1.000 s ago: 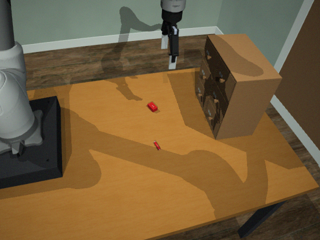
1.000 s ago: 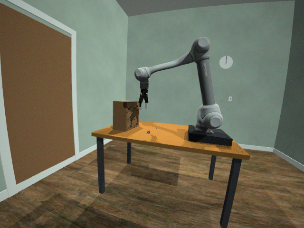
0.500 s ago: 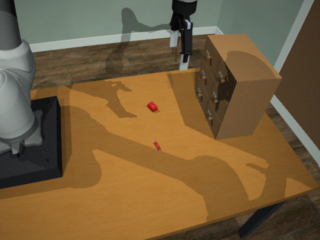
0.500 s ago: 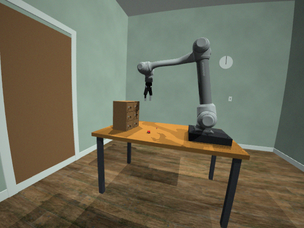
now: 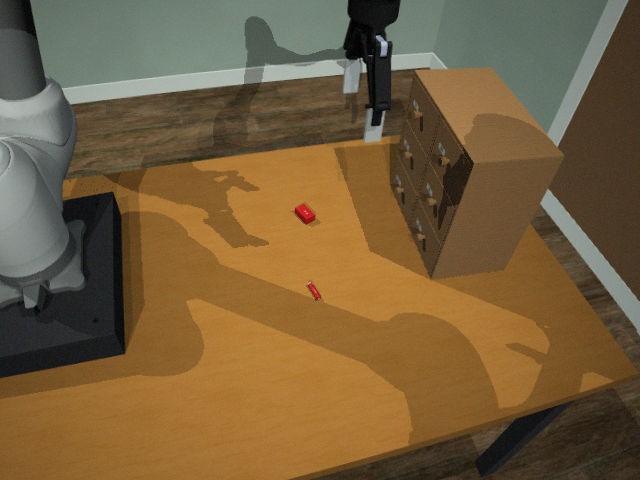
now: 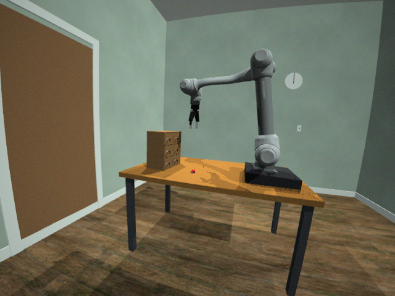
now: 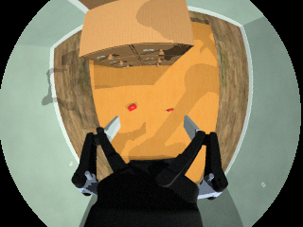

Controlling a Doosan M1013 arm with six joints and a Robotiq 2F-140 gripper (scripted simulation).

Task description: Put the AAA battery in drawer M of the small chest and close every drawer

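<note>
A Doosan arm's gripper [image 5: 368, 113] [image 6: 193, 124] [image 7: 151, 121] hangs above the tabletop, fingers spread, grasping nothing. The AAA battery [image 5: 313, 290] [image 6: 203, 166] [image 7: 169, 110] lies on the table [image 5: 289, 413] [image 6: 223, 187] [image 7: 142, 147], at 8 o'clock from the 6-drawer chest [image 5: 496, 206] [image 6: 155, 149] [image 7: 137, 28] in the top view.

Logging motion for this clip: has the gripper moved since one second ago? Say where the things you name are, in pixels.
Yes: in the exterior view, the gripper [image 5: 364, 111] [image 6: 193, 126] [image 7: 151, 121] has risen relative to the chest [image 5: 496, 206] [image 6: 155, 149] [image 7: 137, 26].
</note>
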